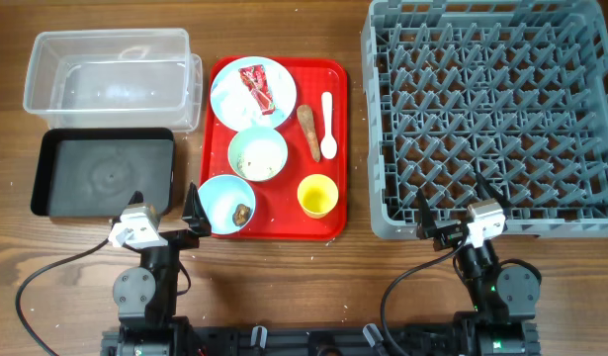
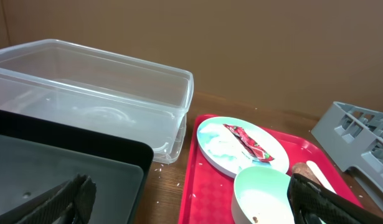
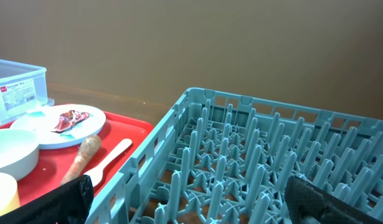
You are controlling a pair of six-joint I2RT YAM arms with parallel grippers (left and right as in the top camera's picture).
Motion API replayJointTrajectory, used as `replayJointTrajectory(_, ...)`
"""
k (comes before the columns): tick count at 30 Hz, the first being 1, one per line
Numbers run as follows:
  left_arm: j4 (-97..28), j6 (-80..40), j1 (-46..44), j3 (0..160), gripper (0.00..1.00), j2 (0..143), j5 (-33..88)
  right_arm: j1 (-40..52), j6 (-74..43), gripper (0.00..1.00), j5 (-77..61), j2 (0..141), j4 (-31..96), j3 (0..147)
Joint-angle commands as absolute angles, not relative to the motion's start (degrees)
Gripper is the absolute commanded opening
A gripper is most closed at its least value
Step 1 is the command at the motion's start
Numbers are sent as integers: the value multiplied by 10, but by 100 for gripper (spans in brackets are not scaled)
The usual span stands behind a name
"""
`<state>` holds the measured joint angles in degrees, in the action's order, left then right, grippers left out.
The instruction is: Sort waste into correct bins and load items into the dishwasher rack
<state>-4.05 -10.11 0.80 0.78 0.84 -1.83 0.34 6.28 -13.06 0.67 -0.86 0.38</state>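
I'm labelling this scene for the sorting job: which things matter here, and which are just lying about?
Job: wrapper, brown stick scrap, brown lump, clear tub, black tray, plate, middle bowl, near bowl, yellow cup, white spoon, grey rack.
Just there: red tray, wooden table.

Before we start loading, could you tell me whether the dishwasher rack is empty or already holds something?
Empty. The dishwasher rack shows only bare pegs in the overhead and right wrist views.
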Motion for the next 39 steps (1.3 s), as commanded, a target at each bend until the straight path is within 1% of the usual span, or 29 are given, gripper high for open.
replayJointTrajectory(1,-39,-93,11,4,100,6,-24,6,60,100,-138,8,-12,3)
replayJointTrajectory(39,-39,-93,11,4,100,6,-24,6,60,100,-138,8,-12,3)
